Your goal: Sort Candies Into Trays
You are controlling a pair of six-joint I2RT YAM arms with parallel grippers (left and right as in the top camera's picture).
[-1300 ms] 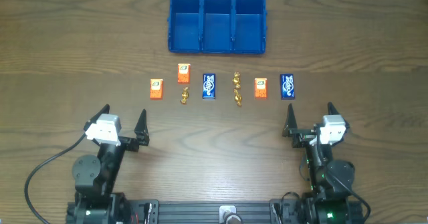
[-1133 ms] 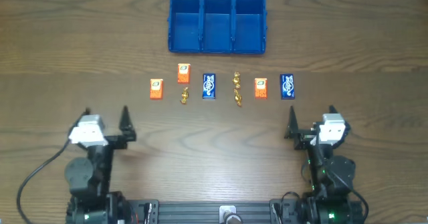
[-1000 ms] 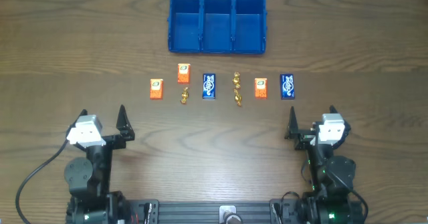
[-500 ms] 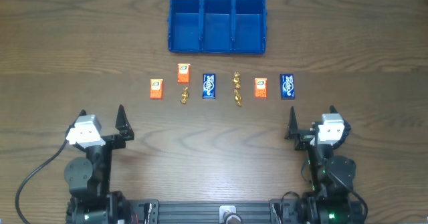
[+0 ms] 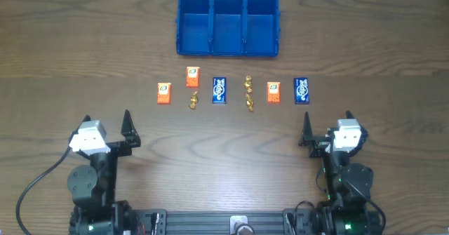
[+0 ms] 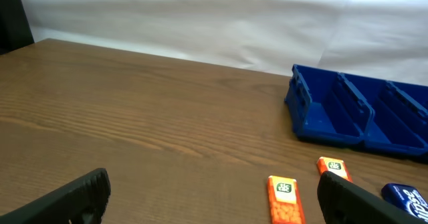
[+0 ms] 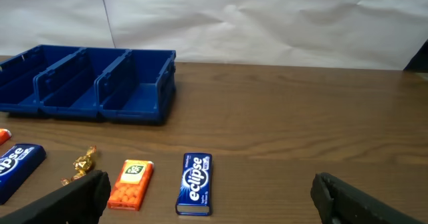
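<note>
1. Blue three-compartment tray (image 5: pixel 228 26) sits far, centre, on the wooden table (image 5: pixel 70 52).
2. Orange packs (image 5: pixel 163 93), blue packs (image 5: pixel 219 90) and gold candies (image 5: pixel 248 102) lie in a row nearer me, outside the tray.
3. My left claw (image 5: pixel 106 117) and right claw (image 5: pixel 327 116) hover near, both spread wide, holding nothing.

free: bare table (image 5: pixel 224 144) before candy row (image 5: pixel 219 90) | obstacle: blue tray (image 5: pixel 228 50) behind row

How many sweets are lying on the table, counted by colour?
Orange packs: 3
Blue packs: 2
Gold candies: 3
Total: 8
</note>
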